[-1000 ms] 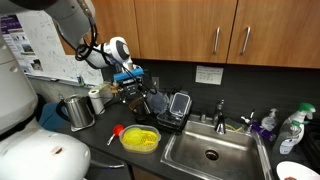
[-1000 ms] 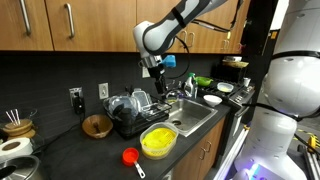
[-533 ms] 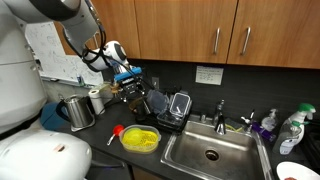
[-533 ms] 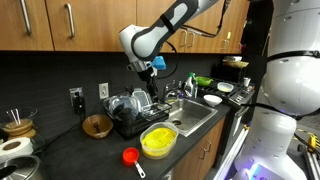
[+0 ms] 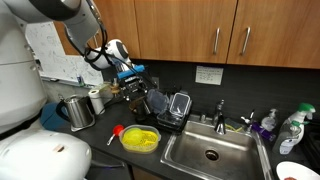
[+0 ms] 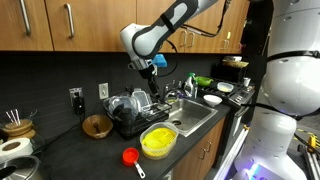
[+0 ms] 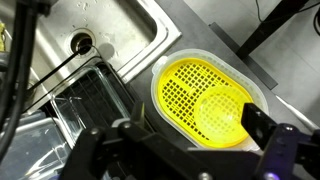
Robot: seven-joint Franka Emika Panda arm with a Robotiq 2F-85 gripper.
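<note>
My gripper (image 5: 133,76) hangs open and empty above the counter, over the black dish rack (image 5: 162,106) and near a yellow strainer (image 5: 140,138). It also shows in an exterior view (image 6: 150,70). In the wrist view the strainer (image 7: 205,100) sits in a white bowl directly below the gripper (image 7: 198,118), with one finger on each side and nothing between them. The gripper is well above the strainer and touches nothing.
A steel sink (image 5: 210,152) with faucet (image 5: 220,112) lies beside the rack (image 6: 130,110). A red utensil (image 5: 117,131) lies by the strainer. A metal pot (image 5: 78,110), a wooden bowl (image 6: 97,125) and bottles (image 5: 290,128) stand on the counter. Cabinets hang overhead.
The arm has shifted slightly sideways above the dish rack during the last second. In the last half second it has hardly moved. The gripper stays open.
</note>
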